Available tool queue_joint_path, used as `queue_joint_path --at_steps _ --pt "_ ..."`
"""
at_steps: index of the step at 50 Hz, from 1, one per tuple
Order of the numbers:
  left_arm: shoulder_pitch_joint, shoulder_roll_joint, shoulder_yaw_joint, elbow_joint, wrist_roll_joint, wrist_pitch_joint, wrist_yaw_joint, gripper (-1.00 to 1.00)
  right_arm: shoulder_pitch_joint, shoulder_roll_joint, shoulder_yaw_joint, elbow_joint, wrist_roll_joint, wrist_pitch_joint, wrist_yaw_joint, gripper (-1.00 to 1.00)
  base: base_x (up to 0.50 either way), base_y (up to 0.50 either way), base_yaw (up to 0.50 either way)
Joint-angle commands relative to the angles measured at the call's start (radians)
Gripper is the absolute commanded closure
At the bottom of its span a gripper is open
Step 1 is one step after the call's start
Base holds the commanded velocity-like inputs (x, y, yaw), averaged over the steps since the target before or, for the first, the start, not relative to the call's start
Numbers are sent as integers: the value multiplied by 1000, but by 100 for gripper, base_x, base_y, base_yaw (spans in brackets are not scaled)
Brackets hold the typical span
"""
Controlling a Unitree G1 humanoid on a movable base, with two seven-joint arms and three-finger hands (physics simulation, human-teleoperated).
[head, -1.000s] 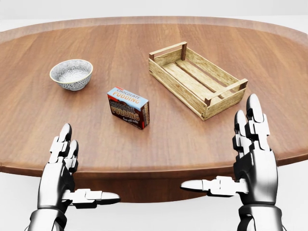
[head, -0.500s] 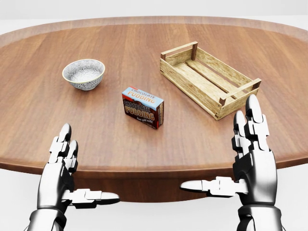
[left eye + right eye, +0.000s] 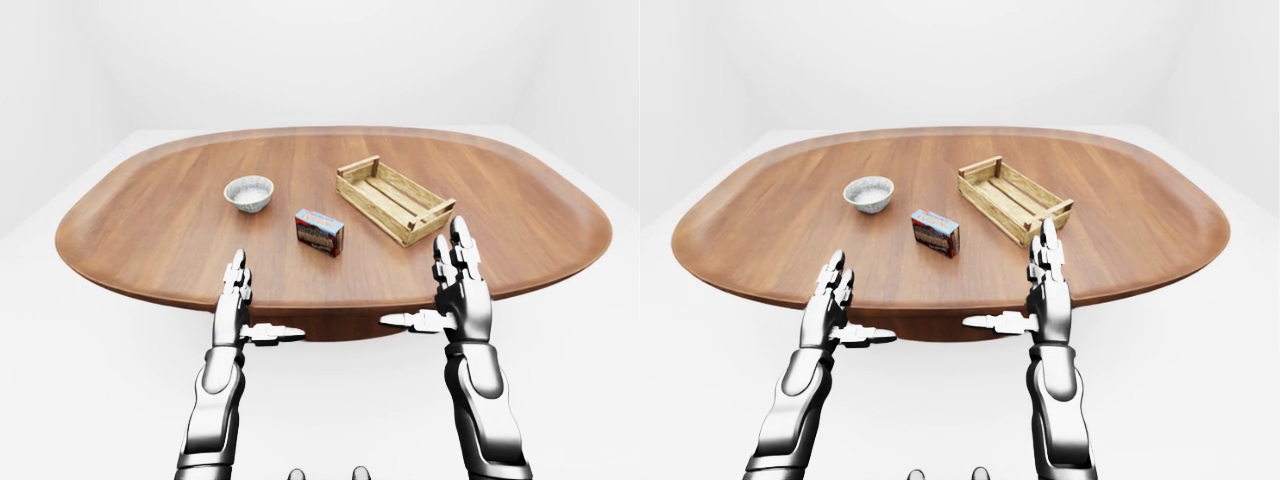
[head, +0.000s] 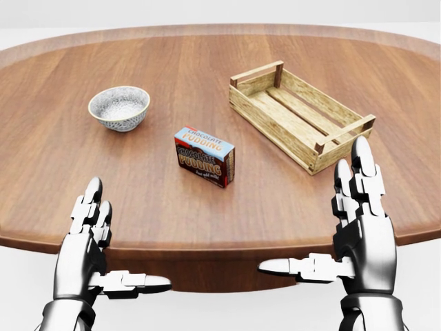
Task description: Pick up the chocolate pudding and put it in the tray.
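Spanning nearly the full width of the head view, an oval wooden table [image 4: 207,69] carries 3 items, all resting on its brown top.

The wooden slatted tray [image 4: 300,114] sits at upper right in the head view. It is an open rectangular crate, with its long axis running from upper left to lower right. It holds nothing.

The right hand [image 4: 362,224] is raised at lower right, off the table's near edge. Its 2 upper fingers [image 4: 363,165] point upward side by side, and the thumb extends sideways toward the view's left, well apart from them. The hand is spread and grips nothing. Its fingertips overlap the tray's lower right corner in the head view; contact cannot be determined.

The left hand [image 4: 89,241] is raised at lower left in the same pose: fingers up, thumb extended toward the view's right, holding nothing.

The patterned ceramic bowl [image 4: 119,107] stands upright at upper left, well apart from the tray.

The chocolate pudding box [image 4: 204,156] lies near the table's centre, between the bowl and the tray and nearer the view's bottom than both. Its long axis runs from upper left to lower right, roughly parallel to the tray's. The printed label faces the camera, with a short end face toward the view's right. The box touches neither hand.
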Motion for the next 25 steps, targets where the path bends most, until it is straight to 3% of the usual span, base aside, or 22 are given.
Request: queue_joint_path --at_steps 1,25 --pt "-1 0 0 0 0 0 0 -100 1 0 0 -1 1 0 1 -100 15 0 0" --pt "-1 0 0 0 0 0 0 -100 1 0 -1 0 3 0 1 -100 28 0 0"
